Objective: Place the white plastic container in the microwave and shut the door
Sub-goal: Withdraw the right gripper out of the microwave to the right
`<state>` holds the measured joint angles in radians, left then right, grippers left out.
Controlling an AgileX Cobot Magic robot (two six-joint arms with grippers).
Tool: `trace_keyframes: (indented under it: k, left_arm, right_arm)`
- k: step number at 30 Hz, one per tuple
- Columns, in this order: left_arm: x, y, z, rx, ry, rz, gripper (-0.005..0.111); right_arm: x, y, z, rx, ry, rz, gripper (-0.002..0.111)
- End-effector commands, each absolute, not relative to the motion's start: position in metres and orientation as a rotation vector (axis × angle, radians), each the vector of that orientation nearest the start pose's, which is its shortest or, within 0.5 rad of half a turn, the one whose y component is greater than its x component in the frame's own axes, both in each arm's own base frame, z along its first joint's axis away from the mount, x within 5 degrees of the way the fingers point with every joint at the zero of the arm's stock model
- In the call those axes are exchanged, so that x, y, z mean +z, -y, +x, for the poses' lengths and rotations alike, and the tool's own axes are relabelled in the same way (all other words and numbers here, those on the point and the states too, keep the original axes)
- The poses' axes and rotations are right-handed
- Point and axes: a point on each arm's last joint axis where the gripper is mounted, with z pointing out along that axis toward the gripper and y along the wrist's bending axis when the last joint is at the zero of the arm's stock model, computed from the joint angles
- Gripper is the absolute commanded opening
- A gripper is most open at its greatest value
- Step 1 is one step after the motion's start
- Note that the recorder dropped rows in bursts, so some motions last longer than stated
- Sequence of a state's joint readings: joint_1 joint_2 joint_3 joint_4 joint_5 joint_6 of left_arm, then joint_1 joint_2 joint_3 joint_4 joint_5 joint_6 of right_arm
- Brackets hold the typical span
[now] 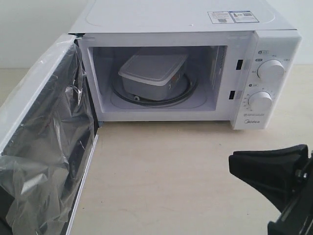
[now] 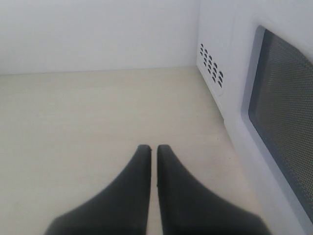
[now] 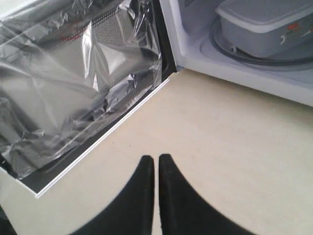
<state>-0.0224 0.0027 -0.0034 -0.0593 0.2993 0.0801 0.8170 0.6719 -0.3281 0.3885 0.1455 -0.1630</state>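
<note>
Two grippers, both empty. My right gripper (image 3: 156,159) sits nearest, fingers pressed together over the bare table (image 1: 171,186); the outside camera cuts most of it off at the corner. My left gripper (image 2: 153,148) is likewise pinched closed on nothing, low over the table beside a white wall with vent holes (image 2: 211,66). One door (image 1: 44,147) hangs wide open to the left, its window blurred by crumpled clear film (image 3: 63,83) and its lower end out of frame. Beyond it is one microwave (image 1: 171,17) with two dials (image 1: 270,70). Inside sits one white container (image 1: 151,71), lid on, resting on the turntable (image 1: 151,102); its rear is dim and hard to make out
</note>
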Motion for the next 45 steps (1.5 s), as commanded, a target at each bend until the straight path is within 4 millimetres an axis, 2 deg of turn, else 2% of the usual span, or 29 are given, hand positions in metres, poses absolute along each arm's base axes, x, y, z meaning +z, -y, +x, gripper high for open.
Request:
trace_keyframes:
  k: [1,4,8,12,15,17,19,23,25,30,34,40,45]
  left_arm:
    - [0.186,0.003,0.054,-0.023,-1.778,0.044,0.004]
    - [0.186,0.003,0.054,-0.015,-1.778,0.050,0.004]
    - [0.189,0.001,0.055,0.091,-1.745,0.147,0.004]
    - [0.199,0.003,0.056,-0.056,-1.645,0.014,0.004]
    - [0.208,0.002,0.056,-0.070,-1.541,-0.021,0.004]
    - [0.210,0.002,0.056,-0.235,-1.510,-0.178,0.004]
    - [0.216,0.001,0.056,-0.311,-1.440,-0.257,0.004]
    - [0.233,-0.004,0.052,-0.364,-1.226,-0.318,0.004]
    - [0.243,-0.005,0.050,-0.439,-1.186,-0.362,0.004]
    - [0.265,-0.003,0.044,-0.465,-1.156,-0.353,0.004]
    - [0.278,0.003,0.039,-0.492,-1.319,-0.335,0.004]
    - [0.298,0.013,0.044,-0.505,-1.737,-0.329,0.004]
    - [0.334,0.018,0.052,-0.428,-2.015,-0.209,0.004]
  right_arm:
    - [0.267,-0.106,0.090,0.722,-1.925,-0.679,0.000]
    - [0.273,-0.113,0.096,0.701,-1.940,-0.706,0.000]
    - [0.270,-0.119,0.110,0.628,-2.027,-0.710,0.000]
    - [0.281,-0.114,0.124,0.565,-2.028,-0.625,0.000]
    - [0.292,-0.107,0.129,0.532,-2.029,-0.586,0.000]
    - [0.295,-0.104,0.131,0.508,-2.053,-0.577,0.000]
    - [0.296,-0.101,0.132,0.475,-2.067,-0.585,0.000]
    - [0.296,-0.100,0.133,0.474,-2.068,-0.568,0.000]
    - [0.297,-0.100,0.133,0.475,-2.061,-0.566,0.000]
    - [0.297,-0.100,0.133,0.479,-2.058,-0.561,0.000]
    - [0.297,-0.100,0.133,0.487,-2.063,-0.548,0.000]
    - [0.294,-0.099,0.132,0.480,-2.101,-0.555,0.000]
    - [0.294,-0.099,0.131,0.477,-2.111,-0.558,0.000]
